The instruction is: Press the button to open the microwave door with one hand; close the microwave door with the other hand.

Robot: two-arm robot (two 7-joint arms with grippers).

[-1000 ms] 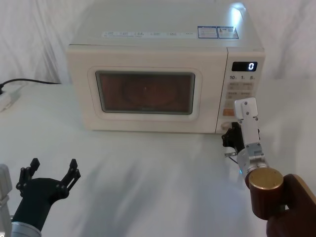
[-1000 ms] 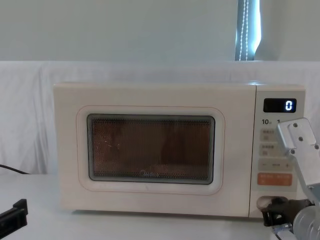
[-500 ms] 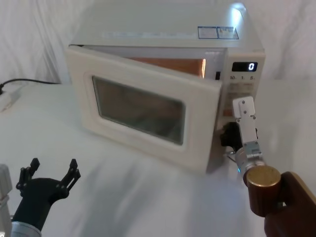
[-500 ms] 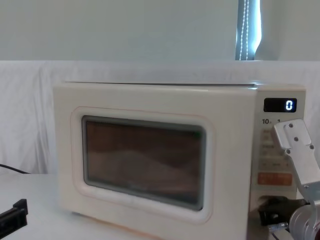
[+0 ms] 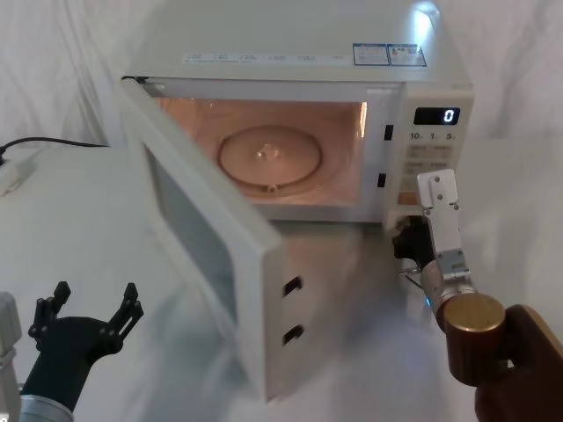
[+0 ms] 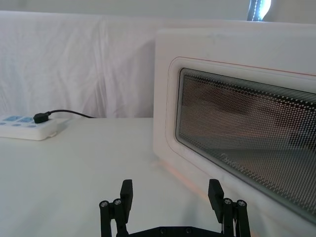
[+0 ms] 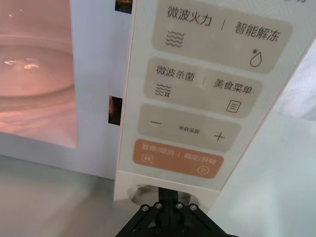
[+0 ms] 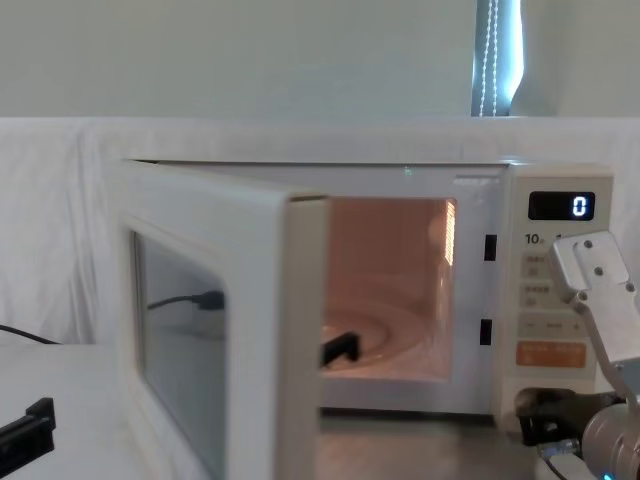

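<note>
**Closing the swung-out door with the left hand**

Standing wide open, the microwave door (image 5: 207, 255) hangs from its left hinge and juts toward the robot over the worktop (image 5: 70, 229), its window facing left. The microwave (image 5: 290, 53) shows a lit cavity with the glass turntable (image 5: 268, 158) bare. The opening half looks done; closing is the step in hand.

The right hand (image 5: 406, 244) sits low at the bottom of the control panel, right at the button (image 7: 163, 193), which its tip partly hides. Its fingers are together. It should back straight away so that its arm is not near the door's latch edge.

The left hand (image 5: 86, 309) hovers low at the robot's near left, well apart from the door, fingers spread and holding nothing. In the left wrist view the door's outer face stands just ahead and to one side of the fingertips (image 6: 127, 189).

To close well, the left hand should meet the outer face near the free edge, far from the hinge, and push along the door's arc rather than straight in. A steady push is probably safest, since the latch hooks (image 5: 292, 286) must seat fully and a hard shove could slide the oven on the worktop.
</note>
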